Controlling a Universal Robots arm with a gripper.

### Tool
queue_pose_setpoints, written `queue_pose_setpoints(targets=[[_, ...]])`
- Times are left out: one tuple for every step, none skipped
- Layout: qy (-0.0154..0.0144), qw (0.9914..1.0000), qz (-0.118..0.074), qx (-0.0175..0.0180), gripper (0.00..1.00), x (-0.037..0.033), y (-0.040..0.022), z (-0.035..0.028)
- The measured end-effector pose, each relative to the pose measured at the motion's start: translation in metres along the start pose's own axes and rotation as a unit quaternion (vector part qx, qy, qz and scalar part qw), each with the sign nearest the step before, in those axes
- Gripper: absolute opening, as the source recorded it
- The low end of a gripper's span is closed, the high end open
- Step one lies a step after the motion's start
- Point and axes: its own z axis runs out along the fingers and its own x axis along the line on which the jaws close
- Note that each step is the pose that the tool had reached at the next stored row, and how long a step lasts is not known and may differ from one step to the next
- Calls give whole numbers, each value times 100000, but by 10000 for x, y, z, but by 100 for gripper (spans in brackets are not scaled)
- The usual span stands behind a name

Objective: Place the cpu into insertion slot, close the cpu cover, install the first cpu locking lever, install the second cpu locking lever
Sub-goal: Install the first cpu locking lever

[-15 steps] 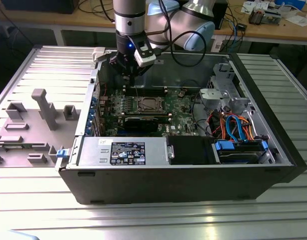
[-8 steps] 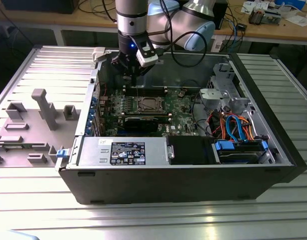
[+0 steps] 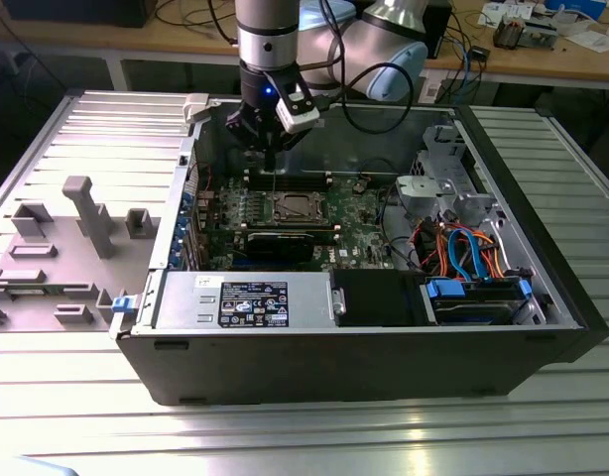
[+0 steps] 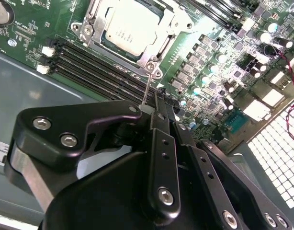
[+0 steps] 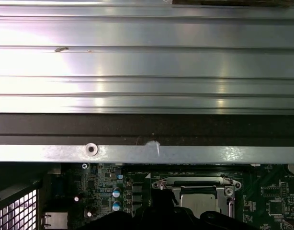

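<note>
Grey plastic fixture block sits on the ribbed metal bench, at the exterior view's left, beside the open PC case.

Moving right: gripper hangs inside the case, above the back edge of the motherboard, just behind the socket. In the second wrist view the gripper fingers are pressed together, pinching a thin wire locking lever that runs from the fingertips to the screw at the near corner of the cpu cover.

Cpu is seated in the insertion slot, silver top showing through the cover's window. Cover lies flat over it; same in the first wrist view: cpu under the metal frame.

Black memory slots run alongside the socket, between it and the gripper in the second wrist view.

Further right in the exterior view: grey drive cage, then orange and blue cables, blue-fronted drive bay at the front corner. Power supply along the near wall.
</note>
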Motion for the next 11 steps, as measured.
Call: queue_pose_setpoints(targets=[[2, 100000, -2, 3, 11, -8, 0, 0], [4, 100000, -5, 3, 11, -14, 0, 0], [-2, 100000, -4, 2, 11, -25, 0, 0], [-1, 100000, -5, 1, 11, -31, 0, 1], [2, 100000, -5, 0, 11, -38, 0, 1], [0, 100000, -7, 1, 11, -51, -1, 1], [-3, 100000, -5, -1, 11, -58, -1, 1], [-1, 100000, -3, -1, 11, -63, -1, 1], [1, 100000, -2, 0, 11, -70, -1, 1], [-3, 100000, 1, -2, 11, -74, -1, 2], [0, 100000, 1, -1, 11, -78, -1, 2]])
